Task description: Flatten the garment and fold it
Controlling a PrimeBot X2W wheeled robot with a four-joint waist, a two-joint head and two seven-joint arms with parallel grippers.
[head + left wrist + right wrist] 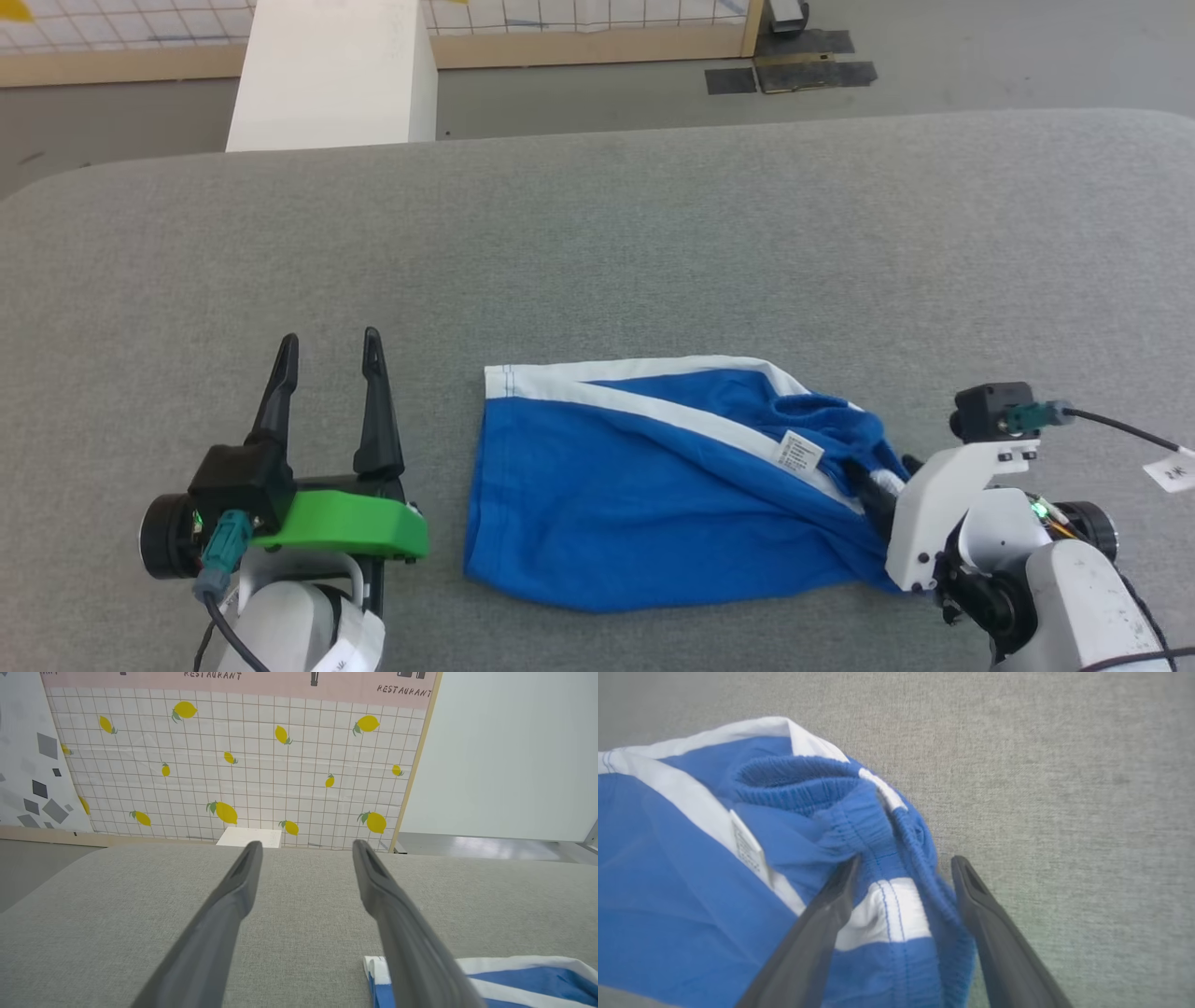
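Head view: the garment (653, 495) lies in the lower centre on the grey worktop (597, 252). Its left part is spread fairly flat and its right end is bunched into a heap. The left gripper (330, 341) sits at lower left, apart from the cloth, its jaws open and empty. The right gripper (878, 495), at lower right, reaches into the bunched end.

Left wrist view: the left gripper (306, 845) points across bare worktop (117, 896) with a wide gap between its jaws. A white-edged corner of the garment (523, 980) shows at lower right, beside the right-hand finger.

Right wrist view: the right gripper (903, 863) has its jaws spread, straddling the gathered waistband (808, 784) without pinching it. One finger lies over the cloth and the other sits at its outer edge. A label (747, 851) sits left of centre on the garment (691, 896).

The garment looks light, thin and limp, so it should drape and slide easily on the worktop. The thick elastic waistband looks like the firmest hold. The stitched hem corner on the far side would suit the other gripper for pulling the cloth flat.
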